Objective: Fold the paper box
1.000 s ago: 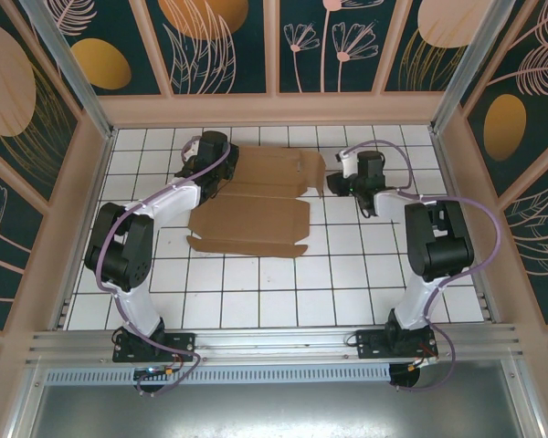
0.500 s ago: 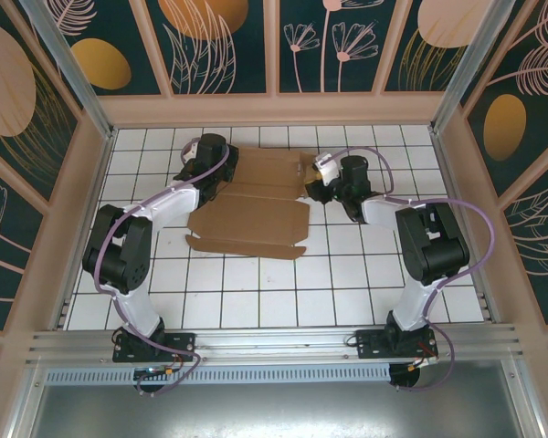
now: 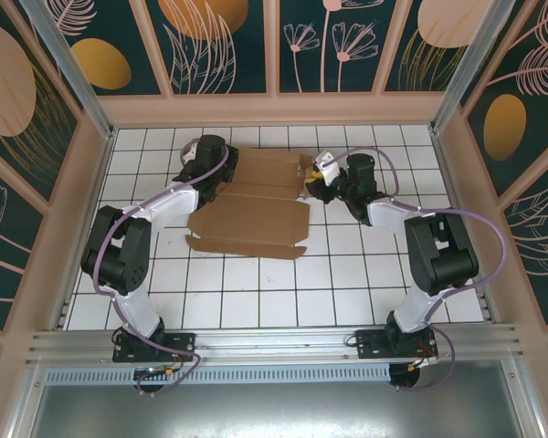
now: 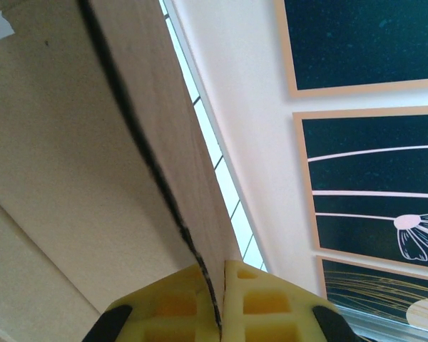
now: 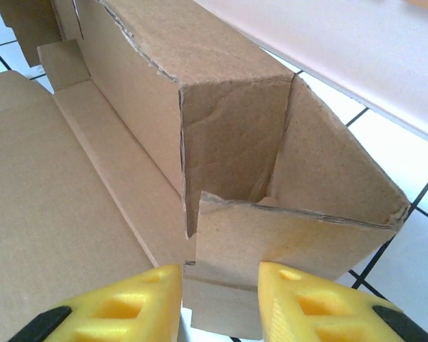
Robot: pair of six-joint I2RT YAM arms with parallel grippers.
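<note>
The paper box [image 3: 251,219] is a brown cardboard sheet lying mostly flat on the white tiles, with its rear strip and right-end flaps raised. My left gripper [image 3: 217,170] is at its rear left corner. In the left wrist view the yellow fingers [image 4: 260,303] are shut on the edge of a standing cardboard wall [image 4: 71,178]. My right gripper [image 3: 308,182] is at the box's right end. There its jaws [image 5: 220,285] stand apart, open, just short of a small upright flap [image 5: 271,235] beside the raised corner [image 5: 228,121].
The pale rear wall ledge [image 3: 274,108] runs close behind the box, and side walls [image 3: 87,182] close in the tiled floor [image 3: 283,292]. Both arms reach in from the near rail [image 3: 274,342].
My right gripper has moved left up to the box's right end, and its jaws have narrowed. The left gripper keeps its grip in the same place.
</note>
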